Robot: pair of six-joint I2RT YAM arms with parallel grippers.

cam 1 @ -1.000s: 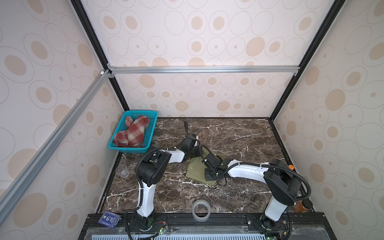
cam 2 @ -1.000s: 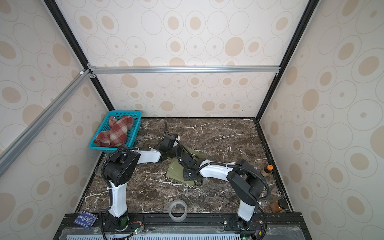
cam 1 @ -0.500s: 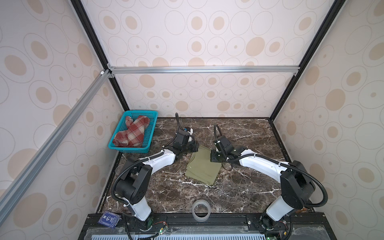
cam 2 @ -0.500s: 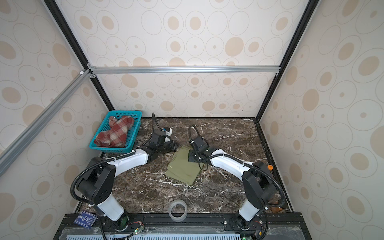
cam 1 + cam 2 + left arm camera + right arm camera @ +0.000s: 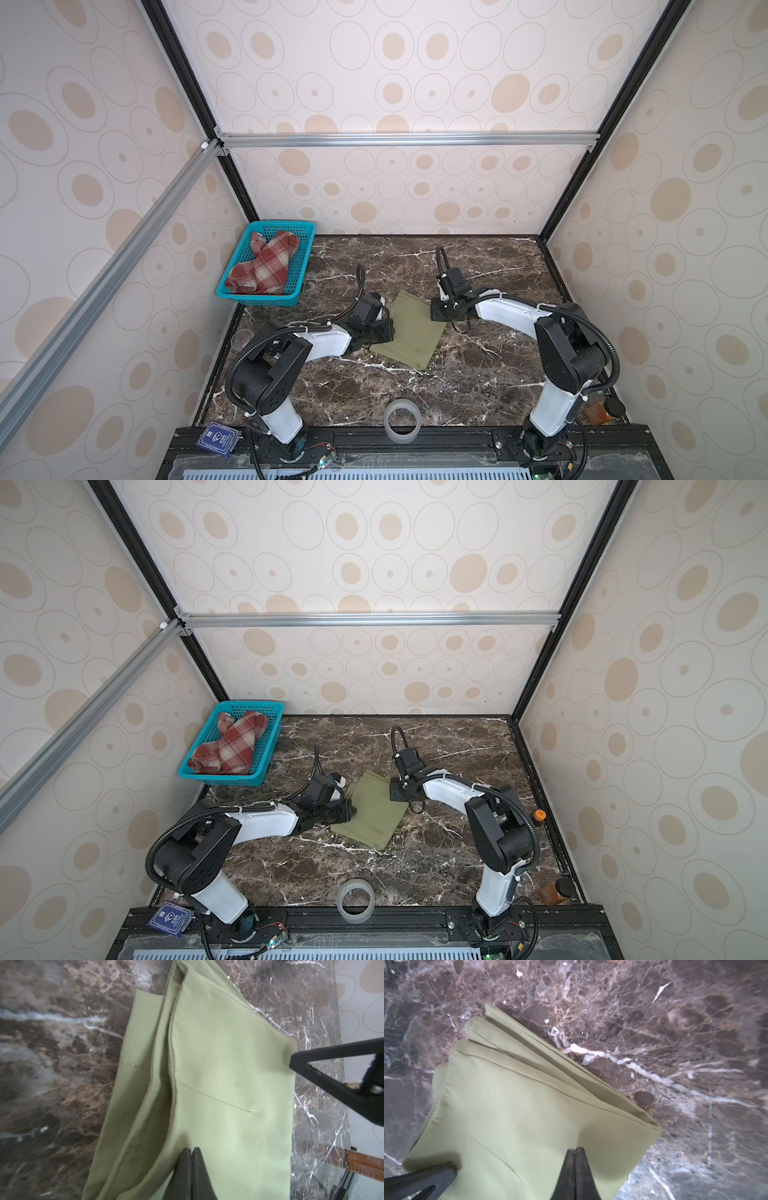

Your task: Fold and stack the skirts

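- One olive-green skirt [image 5: 409,330], thin and plain, is seen folded flat at the centre of both top views.
- One woolly plaid skirt [image 5: 264,266] is bundled in one teal basket [image 5: 259,298], centre-left.
- Two grippers are counted: the left gripper [image 5: 191,1149] and right gripper [image 5: 575,1149] are each pressed together, tips touching the olive cloth.

White shells [image 5: 328,343], black joints [image 5: 561,353], ribbed cables [image 5: 248,352], tapered black left pincer [image 5: 190,1150], right pincer [image 5: 574,1149]

Both top views look down from front; wrist views share olive skirt [image 5: 228,1053] close-up.
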